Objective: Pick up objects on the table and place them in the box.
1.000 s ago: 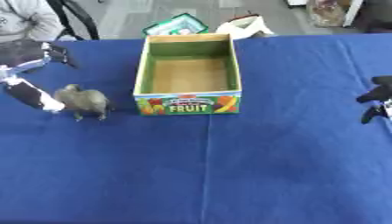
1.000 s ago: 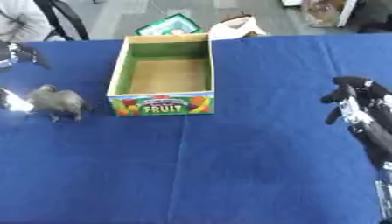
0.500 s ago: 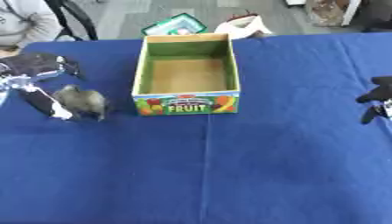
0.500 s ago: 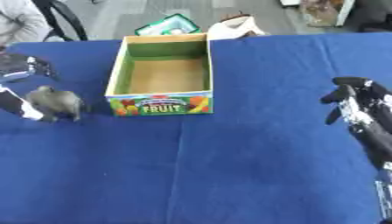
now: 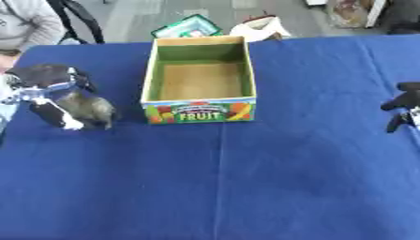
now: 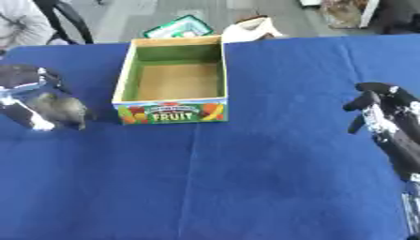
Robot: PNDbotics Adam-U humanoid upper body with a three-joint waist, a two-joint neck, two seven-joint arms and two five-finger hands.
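Reaching in from the left of the open cardboard box with green inner walls and a printed "FRUIT" front (image 5: pixel 199 84), the robot's left hand (image 5: pixel 51 89) sits right at the small grey-brown rounded object (image 5: pixel 88 109) that stands on the blue-covered desk (image 5: pixel 246 178) just left of the box's front corner. Its fingers (image 5: pixel 56 114) reach rightward over the object's far side — curled partly around it, it seems, though whether they have closed on it cannot be told from either view. The object is on the cloth, not lifted, and the box is empty inside.

Judging by its blurry, plump outline, the object looks like a soft toy or a light figure: probably light, somewhat yielding, not slippery and not fragile. A hold across its widest middle part, fingers on one flank and thumb on the other, should carry it best — a pinch at a thin end might let it swing.

Well right of the box, the right hand (image 6: pixel 379 110) rests idle, fingers loosely bent, holding nothing.
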